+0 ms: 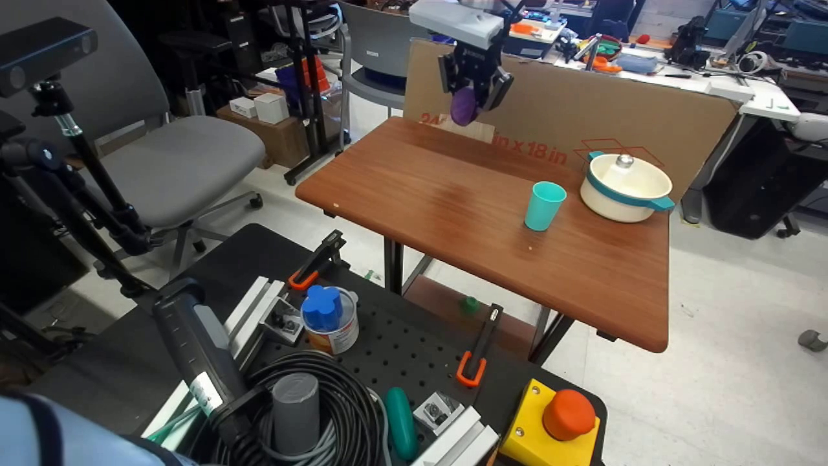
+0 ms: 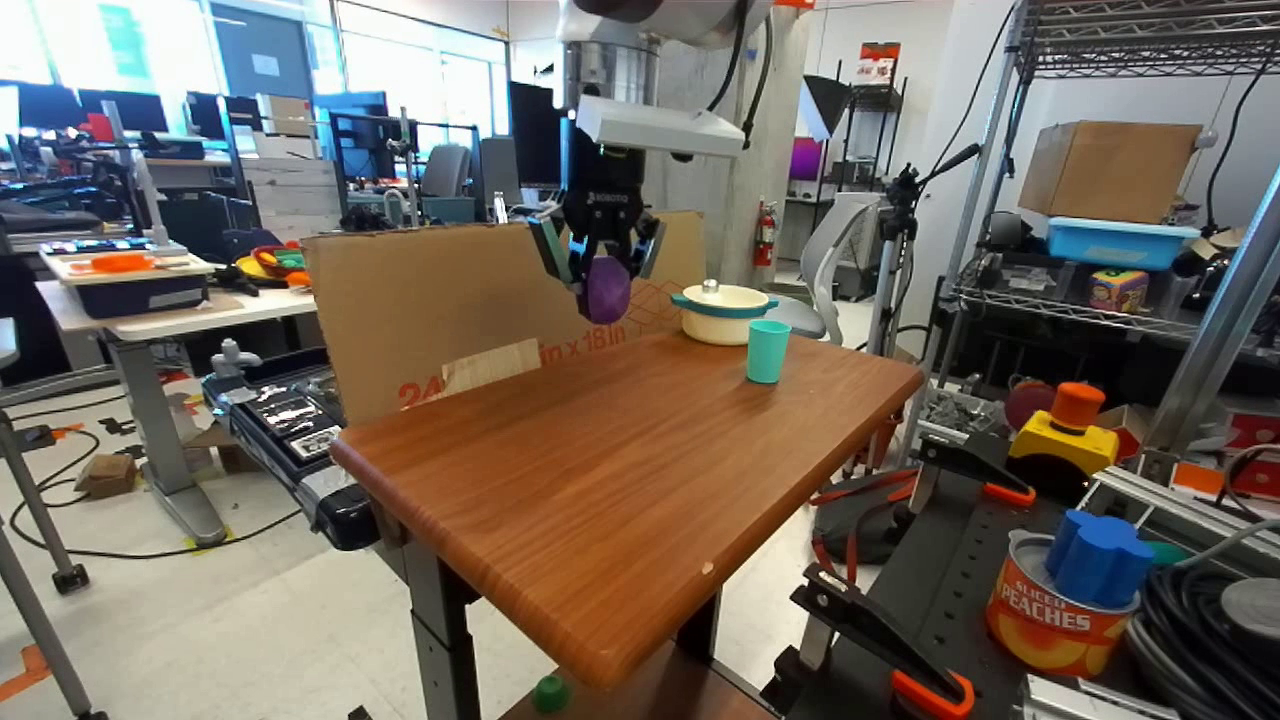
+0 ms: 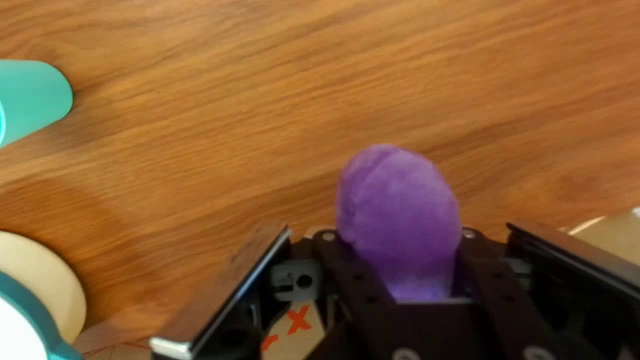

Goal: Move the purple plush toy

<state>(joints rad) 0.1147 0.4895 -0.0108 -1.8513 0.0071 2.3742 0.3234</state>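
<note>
The purple plush toy (image 1: 464, 109) is a small, roundish, soft-looking lump. It hangs in my gripper (image 1: 470, 97), well above the far side of the brown table (image 1: 414, 181), in both exterior views. In an exterior view the toy (image 2: 607, 292) sticks out below the gripper (image 2: 604, 272), whose fingertips tilt inward on either side of it. In the wrist view the toy (image 3: 397, 210) is wedged between the inner links of the gripper (image 3: 398, 232). Its upper end is partly hidden between them. The gripper is shut on it, and the toy touches nothing else that I can see.
A teal cup (image 1: 544, 207) stands upright on the table, beside a cream lidded pot (image 1: 624, 191) with teal handles. A cardboard sheet (image 1: 569, 110) stands along the table's far edge. A black pegboard cart (image 1: 401, 349) with clamps and a can (image 1: 339, 330) stands beside the table.
</note>
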